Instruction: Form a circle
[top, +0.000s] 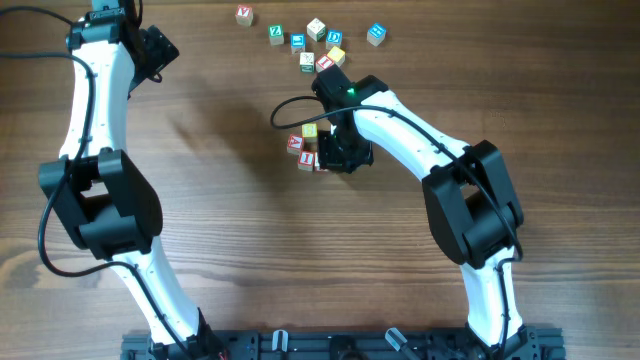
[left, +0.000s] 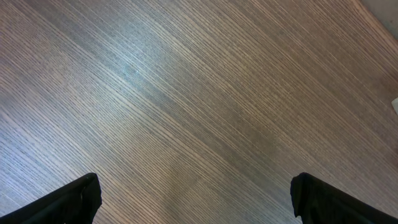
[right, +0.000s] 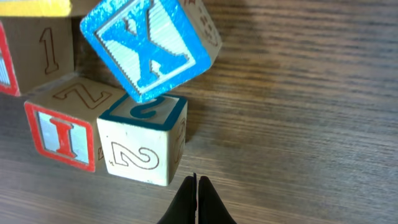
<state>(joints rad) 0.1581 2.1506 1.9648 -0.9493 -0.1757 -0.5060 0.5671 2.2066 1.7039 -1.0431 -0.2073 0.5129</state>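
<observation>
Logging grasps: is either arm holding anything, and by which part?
Nothing is held. The left gripper is open over the table; the right gripper is shut, empty, next to the block numbered 2.

The circle (top: 303, 148) lies at the middle of the desk (top: 230, 220), just left of the right tool (top: 345, 152). In it, a tilted cube (right: 149, 46) leans on a lower cube (right: 142, 140). The loose cubes (top: 308, 40) lie behind, and the left tool (top: 158, 50) is far to the left.
</observation>
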